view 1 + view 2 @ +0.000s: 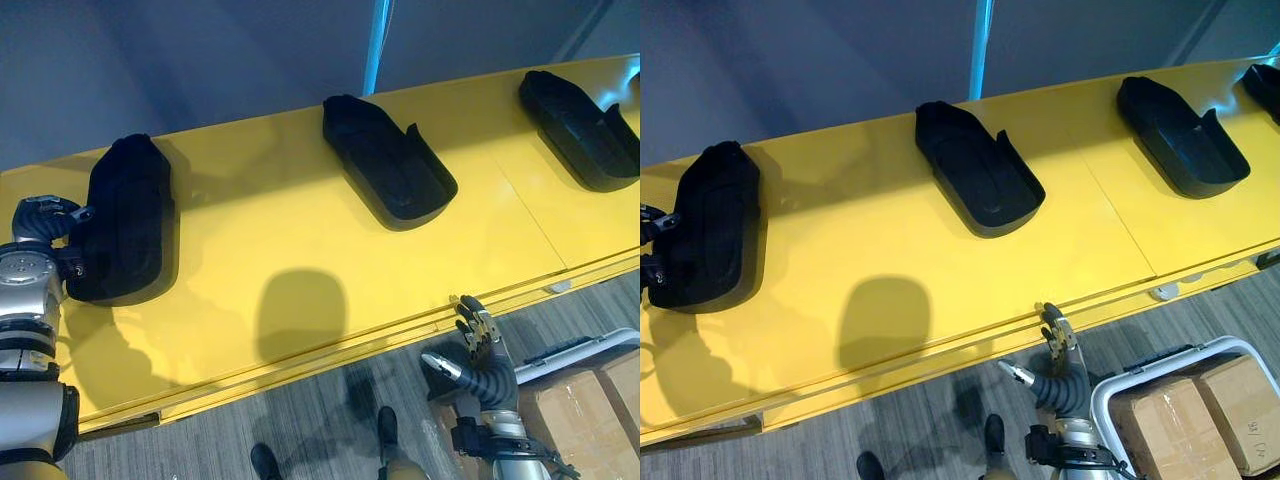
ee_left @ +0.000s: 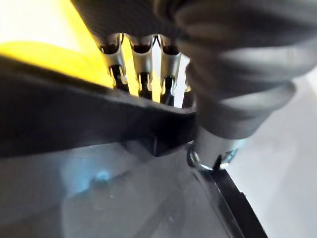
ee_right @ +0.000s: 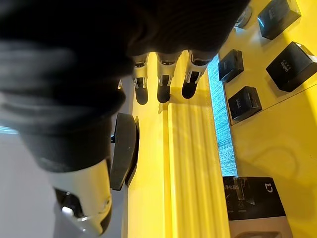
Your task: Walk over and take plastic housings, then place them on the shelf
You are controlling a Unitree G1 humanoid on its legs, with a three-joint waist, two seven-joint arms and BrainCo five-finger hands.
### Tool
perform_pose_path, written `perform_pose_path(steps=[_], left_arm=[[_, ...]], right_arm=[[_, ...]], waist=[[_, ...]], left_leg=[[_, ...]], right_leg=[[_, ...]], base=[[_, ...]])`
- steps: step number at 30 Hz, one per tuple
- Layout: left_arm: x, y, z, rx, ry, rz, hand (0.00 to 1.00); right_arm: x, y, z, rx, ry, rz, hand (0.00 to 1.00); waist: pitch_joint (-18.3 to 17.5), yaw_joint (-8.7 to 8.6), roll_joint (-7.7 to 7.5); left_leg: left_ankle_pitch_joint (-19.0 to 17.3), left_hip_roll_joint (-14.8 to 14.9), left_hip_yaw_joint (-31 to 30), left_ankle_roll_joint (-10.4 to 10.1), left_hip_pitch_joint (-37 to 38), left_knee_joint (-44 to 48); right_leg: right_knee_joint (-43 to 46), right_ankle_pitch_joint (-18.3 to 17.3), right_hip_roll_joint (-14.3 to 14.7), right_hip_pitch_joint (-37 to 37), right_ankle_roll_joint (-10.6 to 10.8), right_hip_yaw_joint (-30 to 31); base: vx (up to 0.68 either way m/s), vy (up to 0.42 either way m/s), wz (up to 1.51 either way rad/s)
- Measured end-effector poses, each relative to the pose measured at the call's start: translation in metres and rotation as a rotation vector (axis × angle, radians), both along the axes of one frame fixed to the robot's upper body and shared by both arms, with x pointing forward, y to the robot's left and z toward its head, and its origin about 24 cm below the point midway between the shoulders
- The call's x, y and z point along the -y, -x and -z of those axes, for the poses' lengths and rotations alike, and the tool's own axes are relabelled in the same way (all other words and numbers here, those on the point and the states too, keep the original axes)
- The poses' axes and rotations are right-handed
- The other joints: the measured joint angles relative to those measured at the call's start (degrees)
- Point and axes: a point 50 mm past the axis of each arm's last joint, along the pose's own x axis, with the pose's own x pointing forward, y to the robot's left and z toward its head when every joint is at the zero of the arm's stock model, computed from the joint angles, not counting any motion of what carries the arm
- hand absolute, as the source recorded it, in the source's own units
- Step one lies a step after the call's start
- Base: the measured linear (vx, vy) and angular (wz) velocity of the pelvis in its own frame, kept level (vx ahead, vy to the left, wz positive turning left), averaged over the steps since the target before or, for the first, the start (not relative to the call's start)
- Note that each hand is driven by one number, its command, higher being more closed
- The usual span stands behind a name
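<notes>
1. Left wrist view: I see the left hand point(image 2: 141, 59) pinching the leftmost housing point(image 1: 130, 220) by its rim, fingers behind, thumb in front.
2. It lies on the yellow shelf point(image 1: 300, 240); the middle housing point(image 1: 385, 160) sits further right.
3. The right hand point(image 1: 480, 355) hangs relaxed before the shelf's front edge.

The right hand point(image 3: 163, 82) has its silver, dark-tipped fingers straight and holds nothing; a ridged yellow bench edge point(image 3: 193, 163) runs at five o'clock from the fingertips; a black plastic housing point(image 3: 124, 148) shows edge-on at seven o'clock; small black rectangular boxes point(image 3: 245, 102) lie between one and three o'clock.
</notes>
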Motion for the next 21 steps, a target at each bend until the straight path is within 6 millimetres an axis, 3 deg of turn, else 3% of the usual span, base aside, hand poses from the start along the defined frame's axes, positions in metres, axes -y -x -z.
perform_pose_path(steps=[8,10,13,16,17,18,19,20,21], left_arm=[[0.006,-0.004,0.009,0.024,0.093,-0.010,0.00],[0.014,-0.008,0.001,0.104,0.139,-0.006,0.00],[0.024,-0.008,-0.027,0.302,0.172,-0.026,0.00],[0.030,0.007,-0.068,0.506,0.047,-0.138,0.00],[0.039,0.017,-0.090,0.614,-0.031,-0.165,0.00],[0.046,0.026,-0.100,0.684,-0.074,-0.176,0.00],[0.062,0.051,-0.110,0.844,-0.164,-0.190,0.00],[0.075,0.071,-0.105,0.944,-0.202,-0.196,0.00],[0.090,0.093,-0.085,1.019,-0.239,-0.216,0.00]], right_arm=[[-0.001,-0.001,0.005,-0.027,0.027,-0.002,0.00],[-0.001,-0.002,0.006,-0.032,0.028,-0.002,0.00],[-0.001,-0.003,0.008,-0.041,0.034,0.000,0.00],[0.000,-0.001,0.012,-0.060,0.035,-0.002,0.00],[0.001,0.001,0.016,-0.078,0.034,0.002,0.00],[0.001,0.002,0.017,-0.086,0.032,0.004,0.00],[0.003,0.004,0.019,-0.094,0.032,0.010,0.00],[0.006,0.004,0.020,-0.100,0.034,0.025,0.00],[0.014,0.004,0.021,-0.101,0.041,0.062,0.00]], waist=[[0.05,0.07,0.10],[0.05,0.19,0.09],[0.00,0.20,0.05],[-0.03,0.28,0.10],[-0.17,0.66,0.06],[-0.28,0.86,0.04],[-0.82,1.32,0.09],[-1.71,1.52,0.33],[-2.87,1.57,0.56]], left_leg=[[0.00,0.07,-0.62,0.00,1.42,0.13],[-0.01,0.06,-0.99,0.00,1.52,0.09],[-0.01,0.05,-1.46,0.00,1.95,0.04],[0.00,0.04,-1.21,0.00,3.77,-0.60],[0.00,0.03,-0.90,0.00,4.63,-0.94],[-0.01,-0.01,-0.45,0.00,5.17,-1.24],[-0.26,-0.09,0.91,-0.30,6.65,-1.68],[-1.02,-0.02,1.82,-0.57,7.58,-1.19],[-3.53,0.46,0.60,0.15,7.58,2.75]], right_leg=[[-0.10,-0.01,0.01,1.90,0.00,-0.35],[-0.04,-0.01,0.01,2.07,0.00,-0.45],[-0.04,-0.02,0.00,2.68,0.01,-0.67],[-0.05,-0.01,0.24,3.96,0.00,-0.39],[-0.04,-0.03,0.31,4.45,0.00,-0.07],[-0.05,-0.04,0.35,4.61,0.01,0.23],[-0.04,-0.12,0.53,4.81,0.10,1.74],[0.00,-0.16,0.69,4.91,0.15,3.11],[0.25,-0.18,0.78,5.30,0.18,5.16]], base=[[-0.03,0.014,0.03],[-0.06,0.021,0.05],[-0.05,0.020,0.04],[-0.02,0.018,-0.07],[-0.01,0.020,-0.12],[0.00,0.026,-0.33],[0.02,0.048,-0.49],[0.07,0.055,-0.72],[0.09,0.042,-0.72]])
